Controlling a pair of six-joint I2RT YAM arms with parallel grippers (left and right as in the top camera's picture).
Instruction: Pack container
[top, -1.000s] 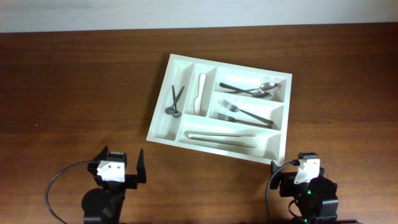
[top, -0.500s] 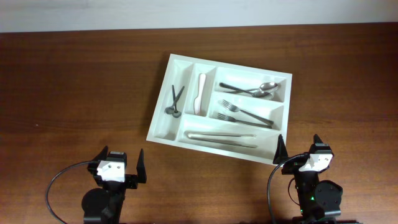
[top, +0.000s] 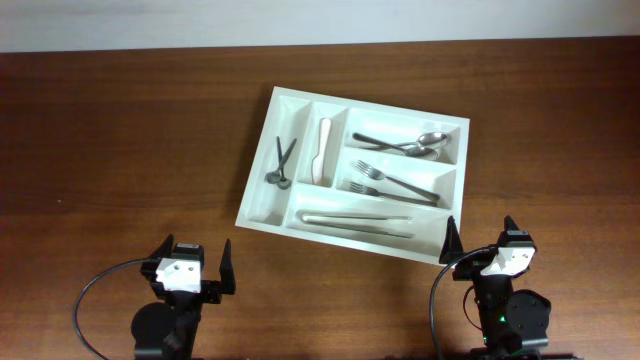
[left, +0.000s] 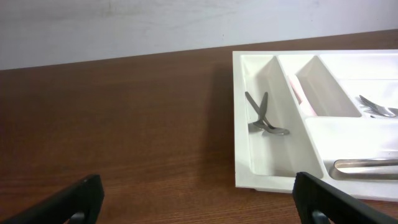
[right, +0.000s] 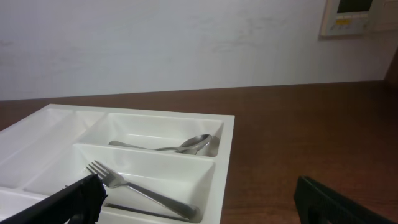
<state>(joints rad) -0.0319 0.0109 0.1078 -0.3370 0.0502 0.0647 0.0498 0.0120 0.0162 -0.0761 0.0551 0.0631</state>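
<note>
**Tray filled, both arms idle at the near edge**

The tabletop (top: 120, 130) carries the white cutlery tray (top: 262, 205) right of centre, slightly skewed. The left end effector (top: 195, 262) sits close by its near left corner, and the right end effector (top: 481, 240) is close by its near right corner. Both are spread wide and empty. No loose utensil shows, so packing looks finished. The sound move is to check each compartment without nudging the tray. Tongs (top: 358, 222), forks (top: 392, 184), spoons (top: 410, 146) and a white knife (top: 322, 150) read clearly. The small crossed dark pieces (top: 281, 163) in the leftmost slot are spoons.
</note>
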